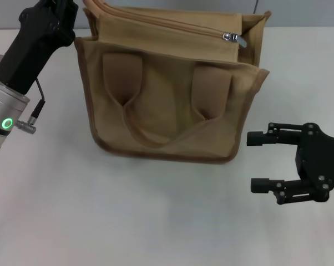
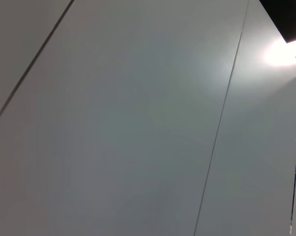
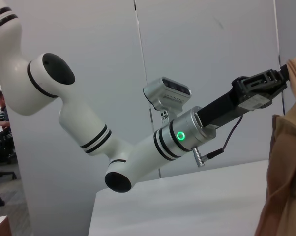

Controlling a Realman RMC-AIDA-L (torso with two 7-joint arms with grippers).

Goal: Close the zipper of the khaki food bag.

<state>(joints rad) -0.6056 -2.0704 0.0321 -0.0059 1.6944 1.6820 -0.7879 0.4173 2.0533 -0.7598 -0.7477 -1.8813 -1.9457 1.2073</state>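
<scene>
The khaki food bag (image 1: 167,105) stands upright on the tabletop (image 1: 128,221) — its zipper (image 1: 172,27) pull lies at about one o'clock. The right claw (image 1: 258,160) hangs spread wide at four o'clock, apart from it; the left claw (image 1: 72,11) reaches the bag's ten o'clock corner — its grip I cannot tell.

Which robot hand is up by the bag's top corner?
The left gripper, reaching the khaki food bag's top corner; the right gripper hangs open beside it.
</scene>
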